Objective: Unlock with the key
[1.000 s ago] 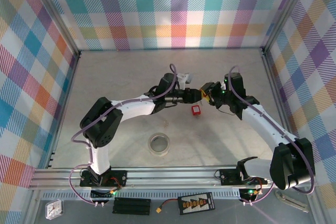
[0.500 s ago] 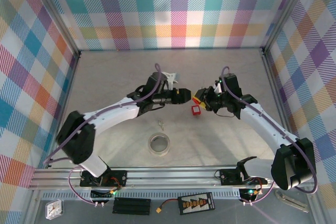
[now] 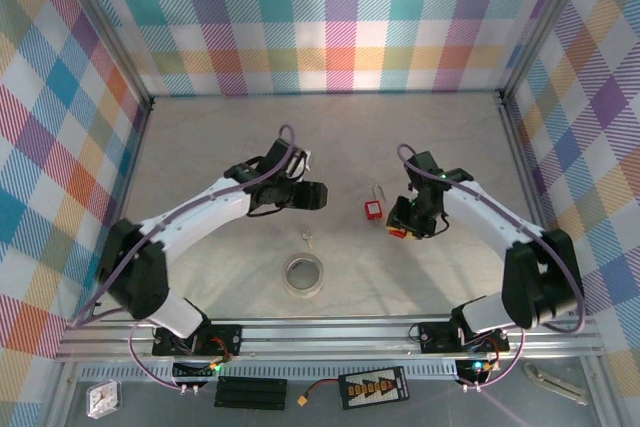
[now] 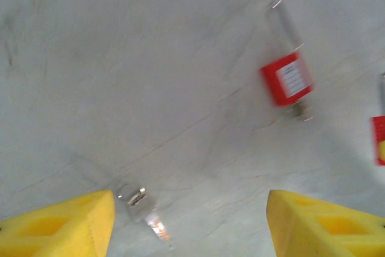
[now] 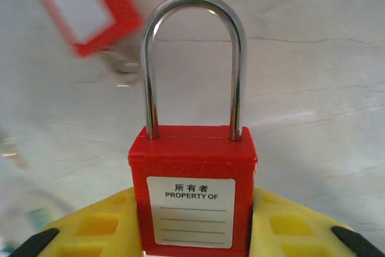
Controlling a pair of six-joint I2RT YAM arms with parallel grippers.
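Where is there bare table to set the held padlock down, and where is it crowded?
Bare: the far table up to the back wall; the near patch between tape roll and right arm. Crowded: the centre, where left gripper, key, loose padlock and right gripper with the held padlock sit close.

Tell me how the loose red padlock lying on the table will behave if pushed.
The loose padlock looks rigid, with a blocky red body and a steel shackle. Since it lies flat, it should slide or pivot rather than roll. It is probably heavyish for its size, given the metal.
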